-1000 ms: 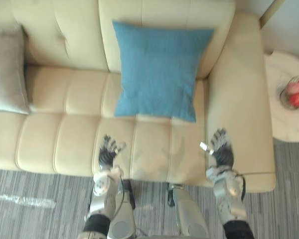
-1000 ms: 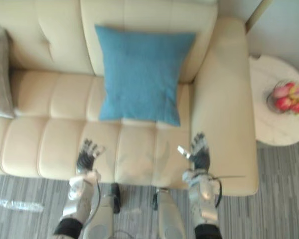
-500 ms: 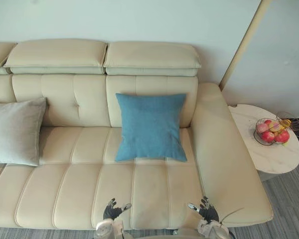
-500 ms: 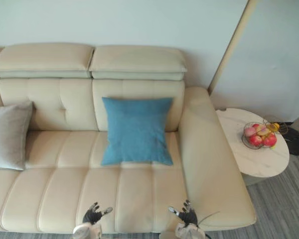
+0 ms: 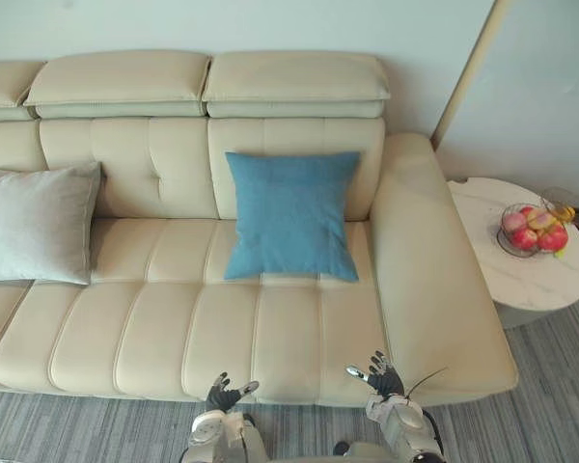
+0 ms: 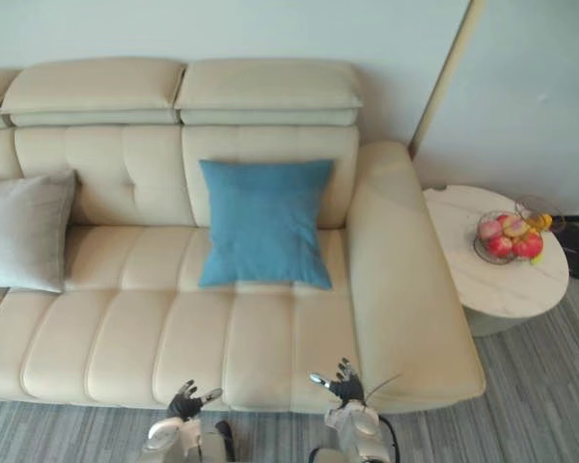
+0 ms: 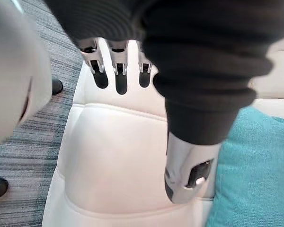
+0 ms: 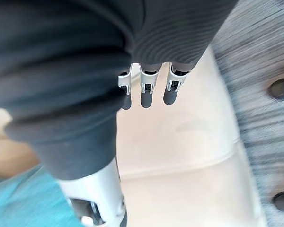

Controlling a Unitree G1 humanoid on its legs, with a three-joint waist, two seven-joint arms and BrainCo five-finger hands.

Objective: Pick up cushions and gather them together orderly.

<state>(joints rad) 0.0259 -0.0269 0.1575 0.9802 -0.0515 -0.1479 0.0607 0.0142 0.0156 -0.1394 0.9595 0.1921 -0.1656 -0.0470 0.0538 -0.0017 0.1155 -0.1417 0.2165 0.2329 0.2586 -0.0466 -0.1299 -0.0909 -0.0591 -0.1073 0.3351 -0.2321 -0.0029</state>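
— What is changing?
— The camera is pulling back and both hands are moving lower. The blue cushion [image 5: 291, 216] is sitting centre frame and the grey cushion [image 5: 37, 225] far left. The left hand [image 5: 227, 394] and right hand [image 5: 379, 376] are spread and empty at the bottom. Nothing is gathered yet.

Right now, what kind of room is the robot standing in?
Probably a living room: a long cream leather sofa carries a square blue fabric cushion and a pale grey cushion, and a round white side table beside it holds a wire bowl of fruit.
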